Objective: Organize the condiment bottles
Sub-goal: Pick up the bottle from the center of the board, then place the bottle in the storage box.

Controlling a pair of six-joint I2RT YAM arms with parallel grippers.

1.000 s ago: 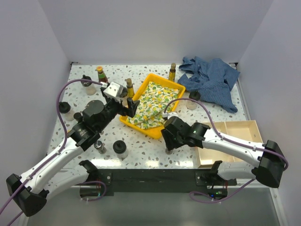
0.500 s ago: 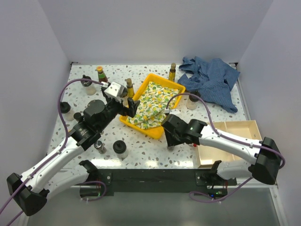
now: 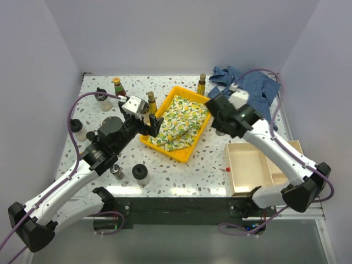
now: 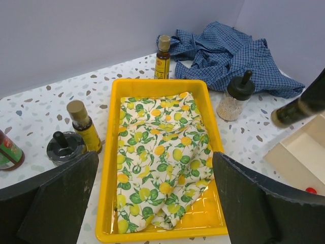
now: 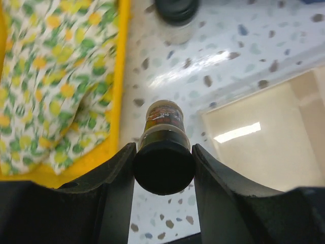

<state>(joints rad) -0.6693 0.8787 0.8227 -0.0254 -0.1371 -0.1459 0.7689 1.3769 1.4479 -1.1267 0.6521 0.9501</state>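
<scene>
**Bottle in my right claw, hanging between tray and box**

My right claw (image 5: 163, 148) is clamped on a slim dark bottle (image 5: 163, 170), one finger pressed to each side. The bottle's long axis runs straight out along my fingers. From that wrist I look down its length, with the dark round end nearest me and the labelled part beyond. In the left wrist view it shows at the far right edge, clear of the worktop (image 5: 213, 66) and leaning well over rather than upright.

Past its far end is a bare strip of worktop, with the yellow tray (image 5: 122, 61) on one side and the wooden box (image 5: 264, 127) on the other. It hangs over neither. I judge the next move turns on which side I swing to, and on tipping the bottle upright before I set it down.

My left claw (image 4: 155, 157) stands wide open and empty over the near end of the lemon-print cloth (image 4: 162, 127) in the tray. The loose things nearest it are a tan-capped amber bottle (image 4: 85, 127) and a black-lidded jar (image 4: 65, 146), side by side just outside the tray's left rim.
</scene>
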